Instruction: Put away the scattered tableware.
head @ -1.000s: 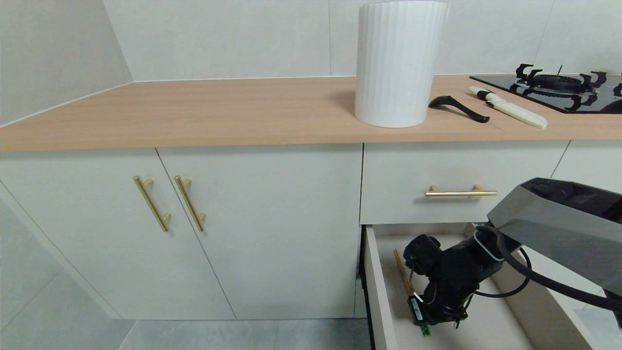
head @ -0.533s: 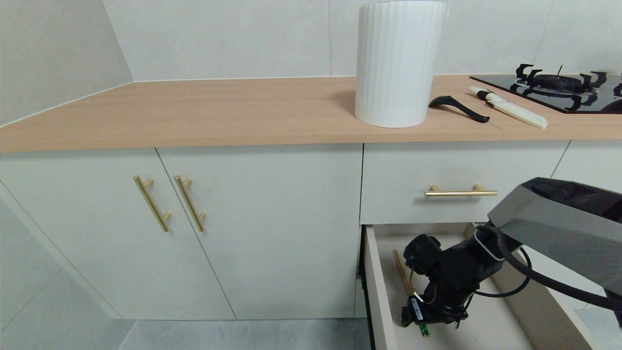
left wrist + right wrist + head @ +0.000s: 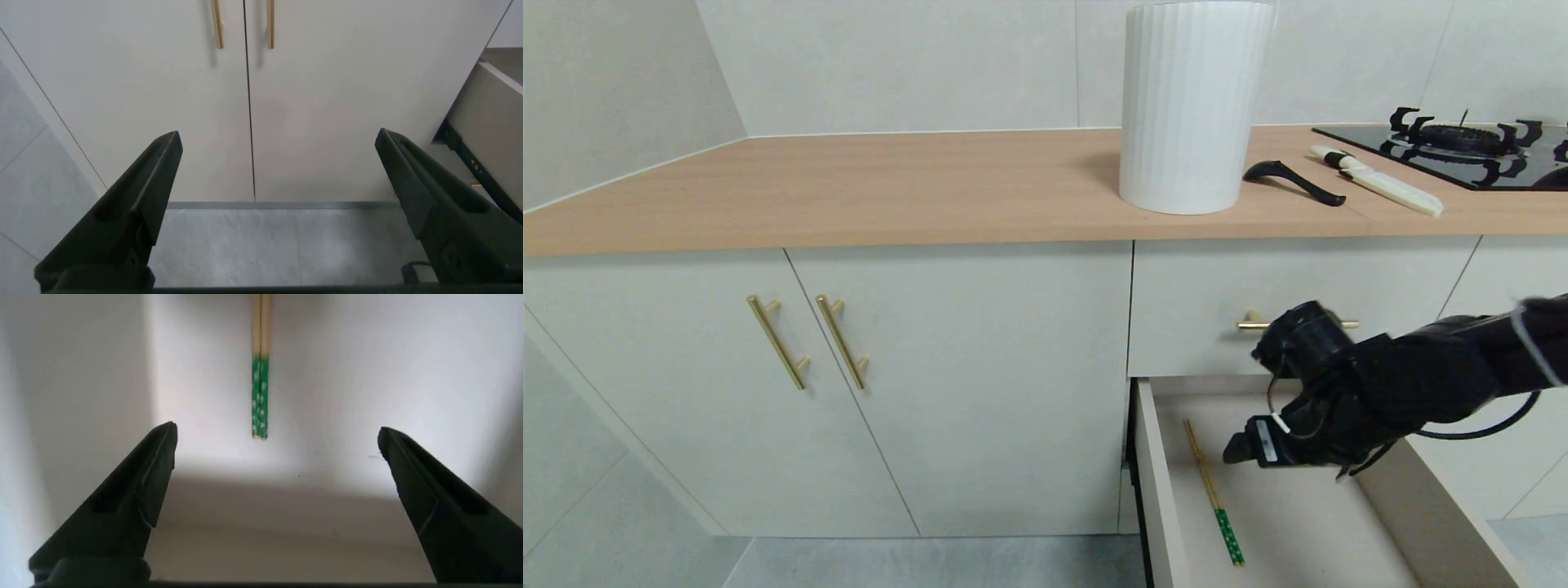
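Head view, right tool (image 3: 1240,448): I see it hovering over the open drawer (image 3: 1156,469), just beside the chopsticks and not touching them.
Head view, chopsticks (image 3: 1213,492): a wooden pair with green ends, lying flat on the drawer floor near its left wall.
Head view, tabletop (image 3: 890,184): carries a white ribbed canister (image 3: 1186,106). A black spoon (image 3: 1294,181) and a white knife (image 3: 1380,181) lie to its right, near the gas hob (image 3: 1462,147).
Left wrist view, left tool (image 3: 278,143): fingers spread wide and gripping nothing. Past it I see closed cabinet doors (image 3: 245,90) and grey floor (image 3: 278,237).
Right wrist view, right tool (image 3: 276,434): fingers spread wide, holding nothing.
Right wrist view, chopsticks (image 3: 260,376): on the drawer floor, green ends pointing toward the gap between the fingers, untouched.
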`<state>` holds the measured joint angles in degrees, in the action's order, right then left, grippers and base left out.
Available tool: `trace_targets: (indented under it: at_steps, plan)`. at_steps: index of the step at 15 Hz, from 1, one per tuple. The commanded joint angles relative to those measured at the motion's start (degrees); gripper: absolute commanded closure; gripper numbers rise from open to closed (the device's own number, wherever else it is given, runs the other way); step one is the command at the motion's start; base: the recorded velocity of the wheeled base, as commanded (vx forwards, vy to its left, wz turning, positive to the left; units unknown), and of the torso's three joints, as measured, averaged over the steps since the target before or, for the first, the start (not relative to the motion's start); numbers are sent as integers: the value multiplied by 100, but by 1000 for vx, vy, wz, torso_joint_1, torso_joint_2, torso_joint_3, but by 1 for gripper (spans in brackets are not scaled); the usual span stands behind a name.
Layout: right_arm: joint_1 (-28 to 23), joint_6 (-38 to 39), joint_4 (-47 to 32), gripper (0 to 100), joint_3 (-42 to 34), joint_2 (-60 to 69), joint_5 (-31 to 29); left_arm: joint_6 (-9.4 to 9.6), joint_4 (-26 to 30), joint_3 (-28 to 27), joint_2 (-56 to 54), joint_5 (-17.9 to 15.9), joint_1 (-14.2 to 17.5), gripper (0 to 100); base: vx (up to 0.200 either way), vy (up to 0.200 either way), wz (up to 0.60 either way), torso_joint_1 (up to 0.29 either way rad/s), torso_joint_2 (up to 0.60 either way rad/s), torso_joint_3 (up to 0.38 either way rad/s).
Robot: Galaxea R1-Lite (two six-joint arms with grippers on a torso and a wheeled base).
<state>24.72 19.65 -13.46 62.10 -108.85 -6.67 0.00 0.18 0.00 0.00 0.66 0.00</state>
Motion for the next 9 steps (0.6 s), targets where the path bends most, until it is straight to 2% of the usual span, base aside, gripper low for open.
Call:
trace_targets:
  at_steps: [1,6,9]
  plan:
    - [-319,-58,-69,0,-40,1683,-230,0,-1,0,9,4,0,0,0,0,0,0,0,0]
    - [-556,-304,-43,0,-58,2184,-230,0,-1,0,9,4,0,0,0,0,0,0,0,0]
    - [-618,-453,-43,0,-75,2210,-432,0,-1,0,9,4,0,0,0,0,0,0,0,0]
